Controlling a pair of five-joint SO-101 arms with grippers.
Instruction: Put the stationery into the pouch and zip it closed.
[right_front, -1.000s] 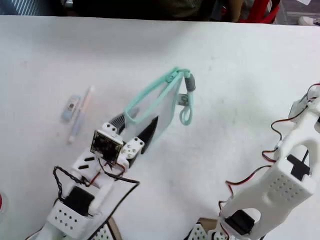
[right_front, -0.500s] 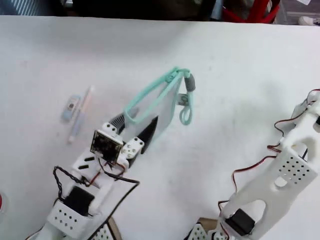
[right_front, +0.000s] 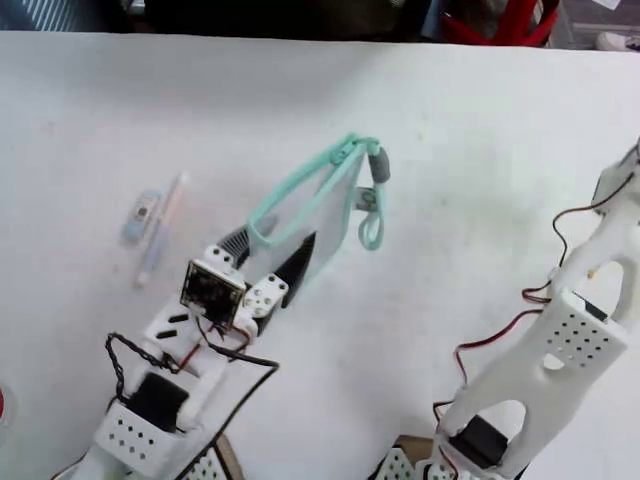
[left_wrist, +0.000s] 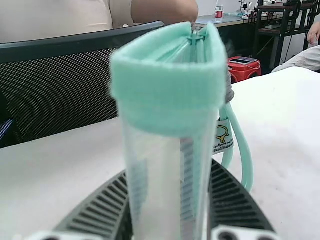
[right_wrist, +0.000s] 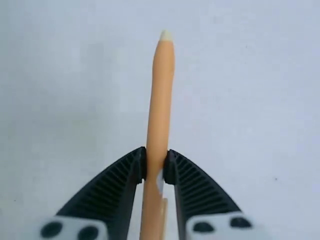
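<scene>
Holding clear mint-trimmed zip pouch (right_front: 318, 196) upright, left pincer (left_wrist: 167, 172) clamped on it. Right pincer (right_wrist: 156, 157) clenched on slim orange pen (right_wrist: 162, 90): line tip over pouch mouth, release only once inside.

No print can be read. A small white tag (left_wrist: 224, 140) hanging on the pouch (left_wrist: 167, 95) carries a yellow emblem and tiny lettering, too small to make out.

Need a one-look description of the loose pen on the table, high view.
On the white table, look left of the left gripper holding the mint-trimmed pouch. Two things lie there side by side: the pen is long and thin, the blue block beside it short and stubby.
</scene>
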